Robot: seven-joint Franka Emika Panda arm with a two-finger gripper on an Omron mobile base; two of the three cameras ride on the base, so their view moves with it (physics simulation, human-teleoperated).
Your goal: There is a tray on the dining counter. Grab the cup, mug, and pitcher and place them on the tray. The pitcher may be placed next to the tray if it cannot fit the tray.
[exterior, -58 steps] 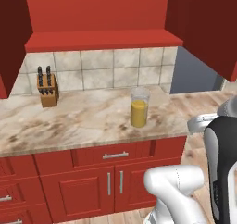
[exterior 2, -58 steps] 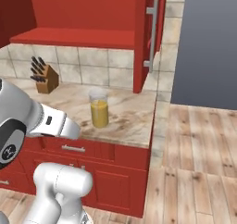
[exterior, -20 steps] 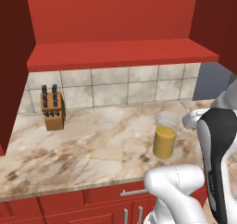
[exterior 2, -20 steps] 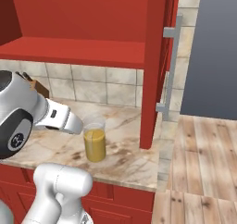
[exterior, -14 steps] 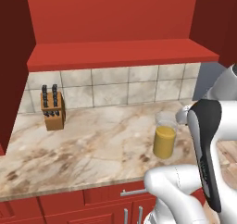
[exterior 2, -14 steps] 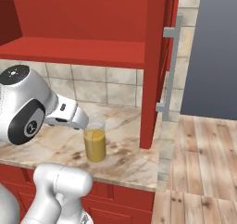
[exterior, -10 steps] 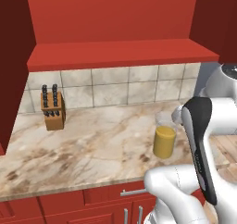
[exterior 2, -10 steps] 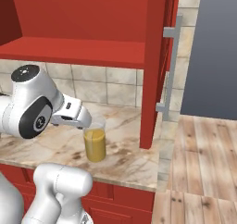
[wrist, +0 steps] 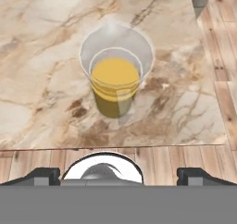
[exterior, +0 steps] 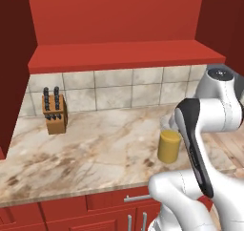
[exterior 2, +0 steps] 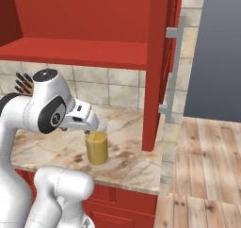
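The pitcher (wrist: 115, 77), clear round glass holding orange-yellow liquid, stands upright on the veined beige marble table (exterior: 95, 149), near its front right corner. The pincer (wrist: 119, 173) hangs above it with its jaws spread wide, holding nothing. Farther left, a wooden knife block (exterior: 54, 114) sits against the square-tiled wall (exterior: 114, 88) under glossy red cabinets (exterior: 114, 29).

Table: a beige veined marble top (exterior: 95, 149) on red cabinets, running along a tiled wall.
Pitcher: the clear pitcher (exterior: 169, 144) of orange-yellow liquid stands upright on the table near its right end, not far from the front edge.
Knife block: a wooden knife block (exterior: 53, 113) stands at the back left, against the tiles, well apart from the pitcher.
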